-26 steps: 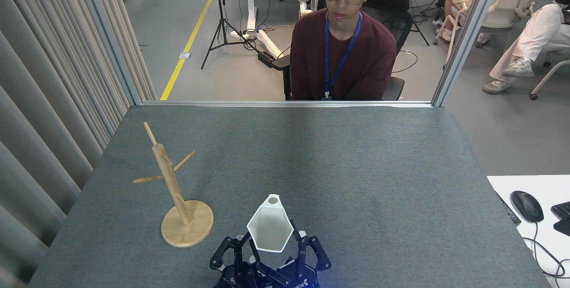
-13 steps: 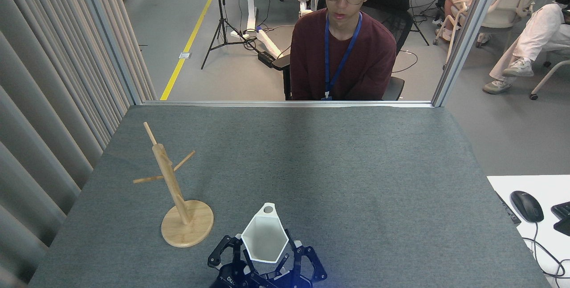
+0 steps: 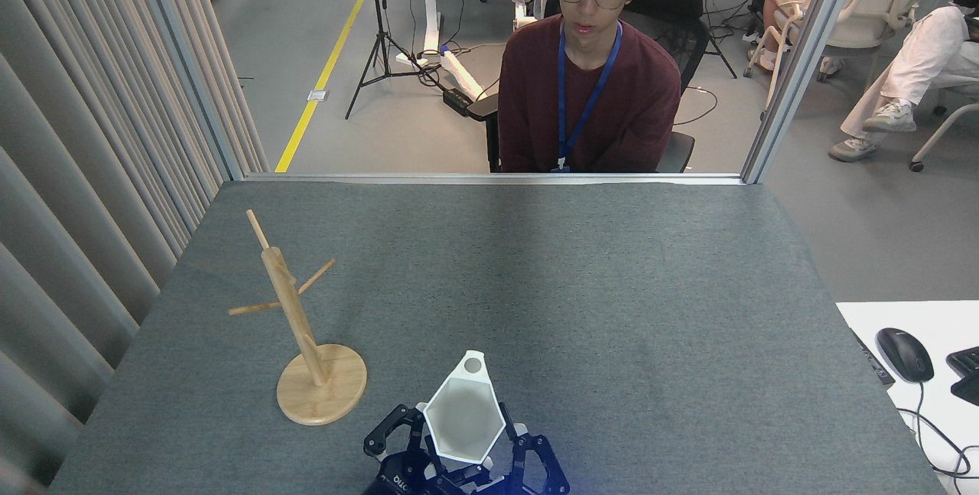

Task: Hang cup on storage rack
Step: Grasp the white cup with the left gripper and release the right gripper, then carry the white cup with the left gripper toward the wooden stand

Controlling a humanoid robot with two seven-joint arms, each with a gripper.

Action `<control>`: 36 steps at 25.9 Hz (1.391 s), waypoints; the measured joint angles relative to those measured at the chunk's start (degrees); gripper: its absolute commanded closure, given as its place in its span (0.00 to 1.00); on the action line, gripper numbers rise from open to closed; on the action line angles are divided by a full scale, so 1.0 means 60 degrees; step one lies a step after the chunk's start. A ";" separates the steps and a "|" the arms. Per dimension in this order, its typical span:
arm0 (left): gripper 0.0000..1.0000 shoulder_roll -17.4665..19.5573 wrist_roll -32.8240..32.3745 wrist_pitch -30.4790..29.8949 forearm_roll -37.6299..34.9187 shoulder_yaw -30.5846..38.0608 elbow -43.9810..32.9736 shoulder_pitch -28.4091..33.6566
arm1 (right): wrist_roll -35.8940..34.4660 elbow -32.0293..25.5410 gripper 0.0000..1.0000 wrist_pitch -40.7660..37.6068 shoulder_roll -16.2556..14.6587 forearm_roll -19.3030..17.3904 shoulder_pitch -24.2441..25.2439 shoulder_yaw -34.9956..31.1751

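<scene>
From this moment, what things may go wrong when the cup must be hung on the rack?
1. The handle hole of the cup is small and the pegs are thin and slanted, so the peg may miss the hole.
2. The storage rack stands free on a round base; a push from the cup could tip or slide it.
3. The gripper holds the cup only at its sides, so it may slip or turn.

Only the two pincers show, at the near edge of the view. They are black, built of jointed linkage bars with pale round pivots at the knuckles. White lettering marks the body on the left, and a blue light glows on the right.
</scene>
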 measured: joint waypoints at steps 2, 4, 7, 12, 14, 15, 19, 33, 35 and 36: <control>0.59 0.0013 0.0002 -0.0020 0.0000 0.0011 -0.0010 -0.0006 | -0.0003 -0.0014 0.01 0.0005 0.0000 0.0000 0.0008 -0.0003; 0.59 0.0030 0.0041 -0.0057 0.0000 0.0018 -0.0017 -0.0011 | -0.0031 -0.0026 0.01 0.0005 -0.0003 -0.0003 0.0010 -0.0023; 0.59 0.0048 0.0151 0.0167 0.0006 0.0033 -0.0031 -0.0026 | -0.0068 -0.0194 0.01 0.0002 -0.0021 -0.0026 0.0036 -0.0054; 0.59 0.0050 0.0077 0.0292 0.0007 0.0030 -0.0001 0.0010 | -0.0302 -0.1023 0.01 -0.1017 -0.0067 -0.0085 0.0117 -0.0028; 0.59 0.0070 0.0065 0.0266 0.0005 0.0039 0.0025 0.0005 | -0.0359 -0.1409 0.01 -0.1125 -0.0079 -0.0112 0.0152 -0.0049; 0.59 0.0084 0.0065 0.0266 0.0005 0.0051 0.0041 0.0011 | -0.0374 -0.1598 0.01 -0.1133 -0.0067 -0.0160 0.0149 -0.0078; 0.58 0.0100 0.0079 0.0296 0.0003 0.0079 0.0036 0.0073 | -0.0397 -0.1993 0.01 -0.0825 0.0016 -0.1689 -0.0038 -0.1051; 0.58 0.0350 0.0175 0.1247 0.0010 0.2430 -0.0504 0.0864 | 0.0274 -0.0411 0.01 -0.1167 -0.1693 -0.3890 0.1297 -0.4483; 0.58 0.0511 0.0371 0.1361 0.0013 0.3302 -0.0584 0.1140 | 0.0275 -0.0377 0.01 -0.1172 -0.1724 -0.3864 0.1376 -0.4514; 0.59 0.0579 0.0529 0.1394 0.0014 0.3690 -0.0609 0.1229 | 0.0275 -0.0364 0.01 -0.1181 -0.1725 -0.3859 0.1388 -0.4521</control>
